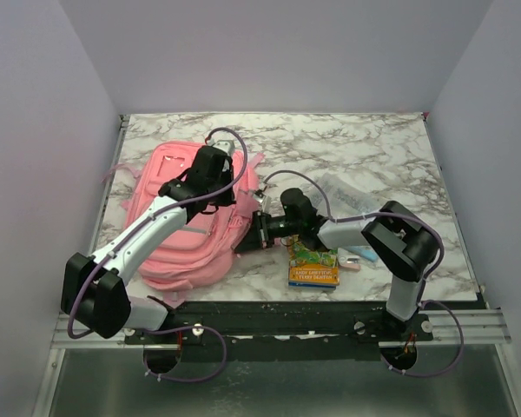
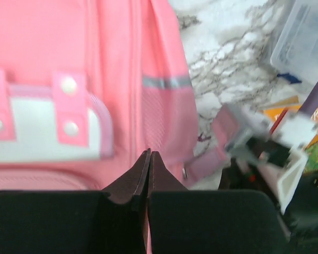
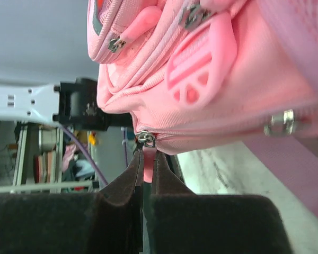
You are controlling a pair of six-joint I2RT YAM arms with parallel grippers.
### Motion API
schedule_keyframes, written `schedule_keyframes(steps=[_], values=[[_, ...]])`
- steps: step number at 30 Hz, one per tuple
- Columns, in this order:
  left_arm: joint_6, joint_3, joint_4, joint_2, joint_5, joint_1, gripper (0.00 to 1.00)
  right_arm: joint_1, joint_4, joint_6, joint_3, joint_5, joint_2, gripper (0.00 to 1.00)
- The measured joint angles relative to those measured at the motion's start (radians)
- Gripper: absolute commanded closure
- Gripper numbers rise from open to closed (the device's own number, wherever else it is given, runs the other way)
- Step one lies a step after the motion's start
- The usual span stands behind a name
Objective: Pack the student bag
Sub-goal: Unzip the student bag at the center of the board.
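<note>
Pink and soft, the student bag [image 1: 198, 248] lies toward the desk's left edge, seemingly unpacked: a book [image 1: 313, 265] and a clear pouch [image 1: 346, 187] sit outside. The right gripper [image 3: 147, 156] pinches the zip pull [image 3: 145, 138]; the left gripper [image 2: 149, 154], pressed together, hovers above the fabric.

Marbled white tabletop [image 1: 373, 148]; plain pale lavender walls [image 1: 278, 52] on three sides; even light.

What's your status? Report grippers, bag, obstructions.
Left gripper shut above student bag fabric. Right gripper shut on zipper pull. Bag lying on table. Book and clear case outside bag, by right arm.
</note>
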Motion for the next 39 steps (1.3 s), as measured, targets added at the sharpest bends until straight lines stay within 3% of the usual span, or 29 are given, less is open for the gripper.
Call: schedule_keyframes(steps=[2, 3, 5, 9, 11, 15, 19, 21, 33, 39], values=[[0.006, 0.002, 0.041, -0.001, -0.005, 0.007, 0.85, 0.012, -0.021, -0.001, -0.003, -0.021, 0.0, 0.99], [0.011, 0.003, 0.054, -0.001, -0.005, 0.01, 0.7, 0.015, -0.026, -0.001, -0.003, -0.035, 0.0, 0.99], [0.021, 0.004, 0.065, -0.001, -0.005, 0.013, 0.5, 0.003, -0.036, -0.002, -0.003, -0.058, 0.0, 0.99], [0.043, 0.004, 0.054, -0.003, -0.007, 0.012, 0.29, -0.055, -0.088, -0.023, 0.012, -0.084, 0.0, 0.99], [0.046, 0.004, 0.023, -0.007, -0.006, 0.006, 0.25, -0.078, -0.121, -0.04, 0.033, -0.088, 0.0, 0.99], [0.048, -0.021, -0.026, -0.059, 0.021, -0.029, 0.27, -0.118, -0.153, -0.06, 0.065, -0.091, 0.0, 0.99], [0.054, -0.089, -0.051, -0.164, 0.038, -0.087, 0.4, -0.145, -0.192, -0.073, 0.09, -0.1, 0.0, 0.99], [0.06, -0.099, -0.056, -0.18, 0.037, -0.111, 0.41, -0.153, -0.194, -0.078, 0.094, -0.102, 0.0, 0.99], [0.084, -0.099, -0.105, -0.042, -0.089, -0.216, 0.46, -0.155, -0.234, -0.097, 0.098, -0.105, 0.0, 0.99], [0.082, -0.093, -0.133, -0.032, -0.123, -0.217, 0.69, -0.155, -0.29, -0.13, 0.129, -0.108, -0.001, 0.99]])
